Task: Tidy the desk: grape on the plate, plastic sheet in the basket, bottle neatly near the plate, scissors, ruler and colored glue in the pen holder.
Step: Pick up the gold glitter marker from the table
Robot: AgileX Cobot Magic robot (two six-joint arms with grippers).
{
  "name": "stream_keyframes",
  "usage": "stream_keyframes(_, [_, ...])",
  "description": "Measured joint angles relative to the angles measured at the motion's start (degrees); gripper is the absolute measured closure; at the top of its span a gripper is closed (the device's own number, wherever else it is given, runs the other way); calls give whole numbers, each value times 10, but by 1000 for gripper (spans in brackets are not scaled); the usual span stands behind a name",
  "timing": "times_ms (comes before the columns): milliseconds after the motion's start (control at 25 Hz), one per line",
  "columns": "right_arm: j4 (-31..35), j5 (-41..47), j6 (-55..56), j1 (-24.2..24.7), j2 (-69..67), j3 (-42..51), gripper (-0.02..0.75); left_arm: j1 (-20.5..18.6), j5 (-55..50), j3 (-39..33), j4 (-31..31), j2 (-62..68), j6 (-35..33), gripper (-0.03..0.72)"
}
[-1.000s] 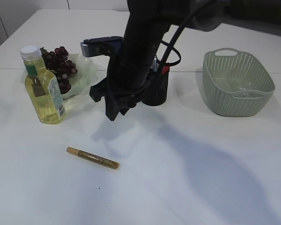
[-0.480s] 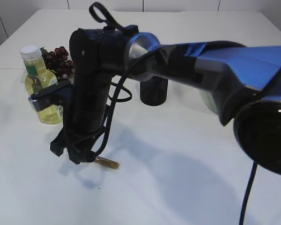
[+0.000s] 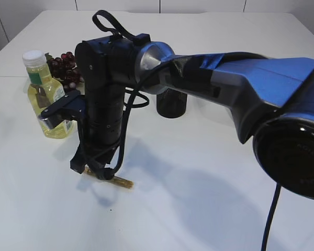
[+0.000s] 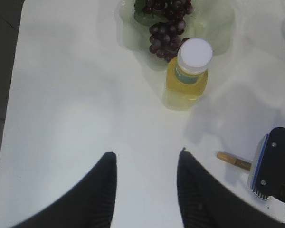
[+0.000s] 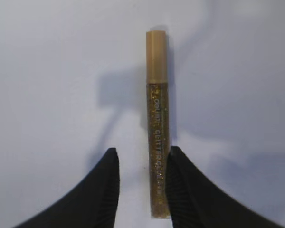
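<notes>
On my far left the bottle [image 3: 45,94] stands upright at the plate's [image 4: 218,26] six o'clock, grapes [image 3: 65,68] piled on that plate. My left gripper [image 4: 146,166] hangs released above bare table, nothing between its fingers. Moving right, my right gripper [image 5: 141,164] is low over the glue stick [image 5: 156,137], jaws apart, the tube lying flat on the table just beside the right-hand finger, cap pointing to twelve o'clock. The pen holder [image 3: 171,103] stands behind the arm.
</notes>
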State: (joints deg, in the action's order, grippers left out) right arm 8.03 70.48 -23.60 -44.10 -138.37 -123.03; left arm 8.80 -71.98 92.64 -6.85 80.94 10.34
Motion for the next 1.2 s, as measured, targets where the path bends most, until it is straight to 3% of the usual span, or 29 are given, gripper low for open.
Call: stream_keyframes(1200, [-22, -5, -19, 3, -45, -17, 456, 0, -1, 0, -1, 0, -1, 379])
